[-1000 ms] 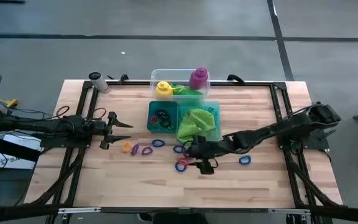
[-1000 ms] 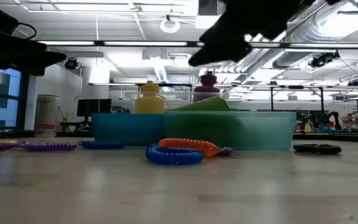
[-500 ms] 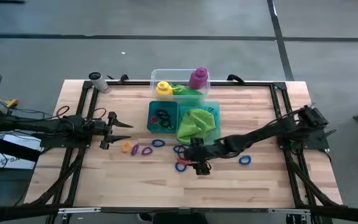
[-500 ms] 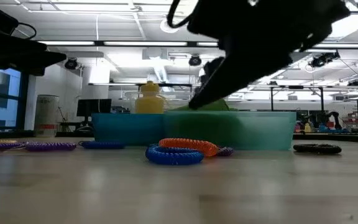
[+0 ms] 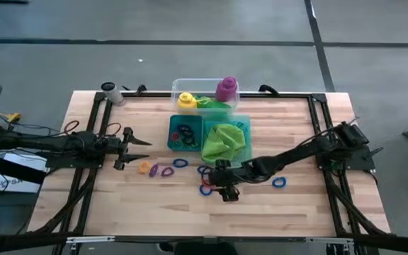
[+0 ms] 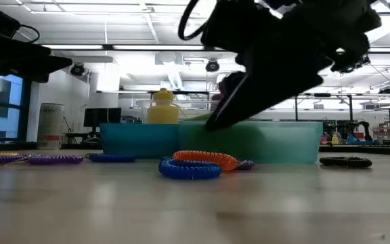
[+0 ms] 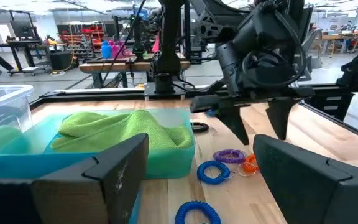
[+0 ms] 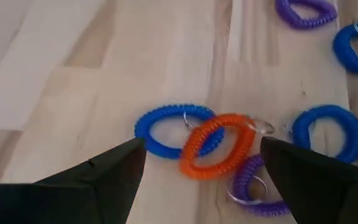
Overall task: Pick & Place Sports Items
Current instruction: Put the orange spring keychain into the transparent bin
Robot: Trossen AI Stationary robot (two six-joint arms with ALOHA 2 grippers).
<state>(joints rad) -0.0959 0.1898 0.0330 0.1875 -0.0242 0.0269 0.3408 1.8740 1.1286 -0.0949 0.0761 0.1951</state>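
A blue ring (image 8: 169, 127), an orange ring (image 8: 219, 144) and a purple ring (image 8: 253, 183) lie overlapping on the wooden table in front of the teal tray (image 5: 241, 122). My right gripper (image 5: 211, 183) hangs just above this cluster, open, with a finger on either side and touching nothing; the low view (image 6: 215, 122) shows it clear of the rings. A lime-green cloth (image 5: 223, 140) fills the tray's right part and several rings (image 5: 184, 133) lie in its left part. My left gripper (image 5: 146, 142) waits open at the table's left.
A clear tub (image 5: 177, 86) at the far edge holds a yellow bottle (image 5: 186, 100), a purple bottle (image 5: 227, 88) and a green cloth. More rings lie loose: orange and purple ones (image 5: 154, 170) left of the cluster, a blue one (image 5: 279, 182) to the right. A white cylinder (image 5: 108, 88) stands far left.
My right gripper has come down and toward the table's near edge, from beside the tray to just above the blue and orange rings. The rings have not moved.
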